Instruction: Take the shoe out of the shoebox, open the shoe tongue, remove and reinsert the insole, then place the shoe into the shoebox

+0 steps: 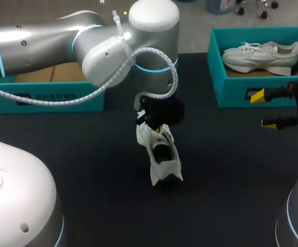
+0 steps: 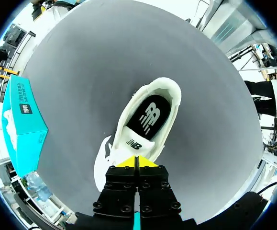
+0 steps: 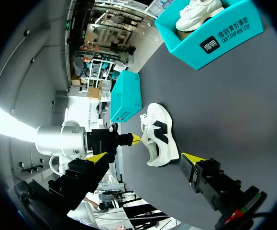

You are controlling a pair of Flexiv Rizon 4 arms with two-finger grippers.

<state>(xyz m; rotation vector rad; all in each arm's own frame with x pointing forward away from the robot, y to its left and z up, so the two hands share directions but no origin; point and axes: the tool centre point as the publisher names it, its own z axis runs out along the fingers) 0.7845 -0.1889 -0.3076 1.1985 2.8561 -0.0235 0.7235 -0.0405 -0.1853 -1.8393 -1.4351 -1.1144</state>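
White shoe sits in middle of dark table, out of box. Left gripper right over it, yellow tips squeezed together above tongue. Black insole inside shoe. Right gripper has fingers wide apart, holds nothing, beside blue shoebox with other shoe in it.

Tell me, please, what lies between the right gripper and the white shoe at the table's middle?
Only bare black tabletop: in the head view nothing stands between the right gripper and the white shoe.
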